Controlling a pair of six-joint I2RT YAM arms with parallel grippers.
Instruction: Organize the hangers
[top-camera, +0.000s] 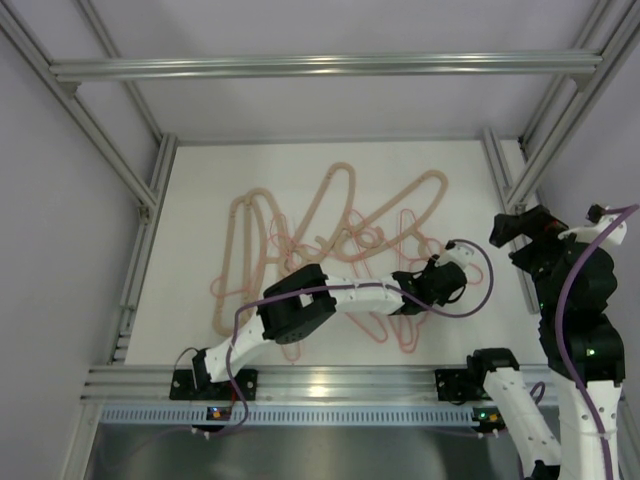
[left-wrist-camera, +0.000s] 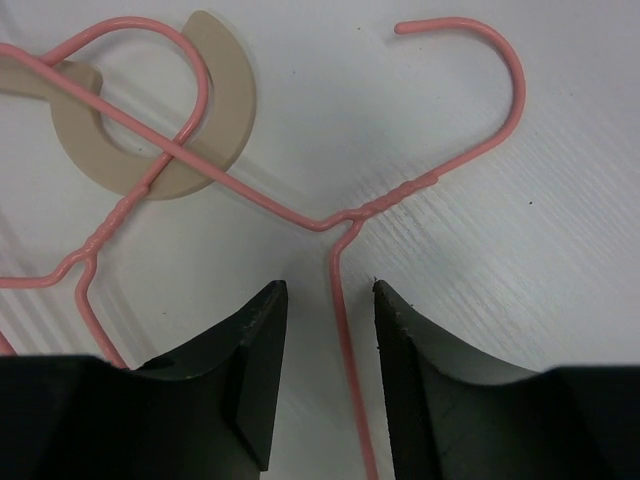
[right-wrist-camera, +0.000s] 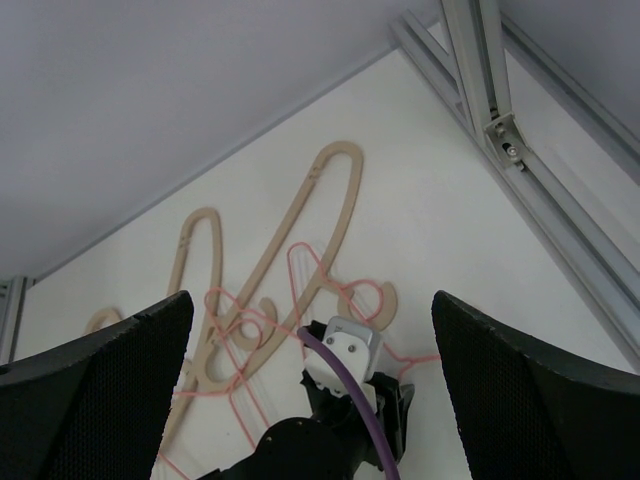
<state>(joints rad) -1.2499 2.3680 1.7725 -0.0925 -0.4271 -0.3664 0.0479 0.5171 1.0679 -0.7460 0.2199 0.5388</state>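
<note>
The left gripper (left-wrist-camera: 328, 292) has its fingers half spread astride a pink hanger's (left-wrist-camera: 470, 160) wire arm just below the twisted neck, not yet pinching. The wire looks light, springy and slick, so the neck is likely the best grip. Beyond, beige hangers (top-camera: 335, 205) lie tangled mid-counter (top-camera: 190, 200). The right gripper (right-wrist-camera: 312, 300) hangs wide open, empty. No writing is legible.
</note>
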